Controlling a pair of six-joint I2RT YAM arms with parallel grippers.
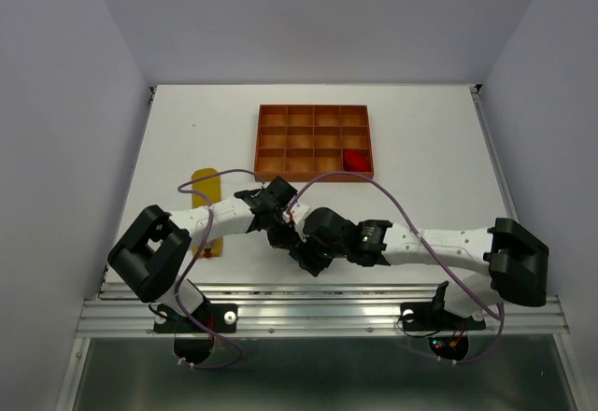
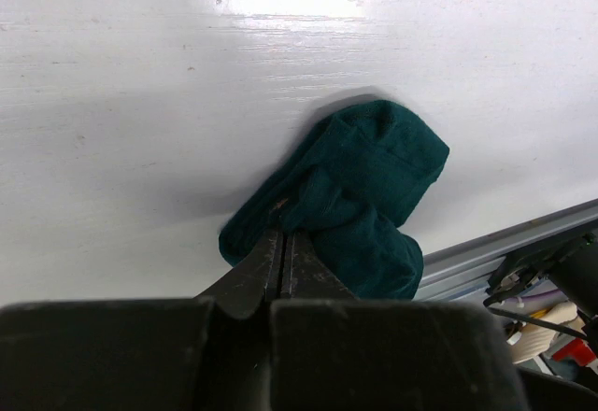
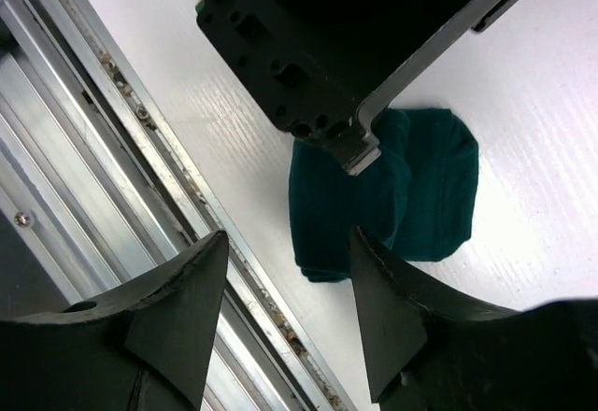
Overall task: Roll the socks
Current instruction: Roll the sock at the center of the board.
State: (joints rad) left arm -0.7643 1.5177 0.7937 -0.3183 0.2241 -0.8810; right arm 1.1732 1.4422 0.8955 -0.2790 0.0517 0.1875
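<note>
1. The dark teal sock (image 2: pixel 364 187) lies bunched in a loose, half-made roll on the white desk (image 1: pixel 430 149). It is well to the near side of the orange-brown compartmented tray (image 1: pixel 259 140) and does not touch it.
2. The left gripper (image 2: pixel 283 243) is fully closed, its tips pushed into a fold at the sock's edge. The wrist view does not show whether any fabric is caught between them.
3. The right gripper (image 3: pixel 288 235) hangs just short of the same sock, jaws parted wide, with nothing between them.
4. A red sock (image 1: pixel 355 160), bundled, sits in the tray's near right corner compartment. A yellow sock (image 1: pixel 206 187) lies flat on the desk off the tray's near left corner, partly under the left arm.
5. The step in hand appears to be the rolling of the teal sock. With the red one apparently finished and the yellow one not yet rolled, the task looks roughly half done.
6. The next move likely calls for the left gripper to open. The right gripper would then close on the free end and turn it over into a tighter bundle. The risk is the loose folds springing open when either gripper lets go.
</note>
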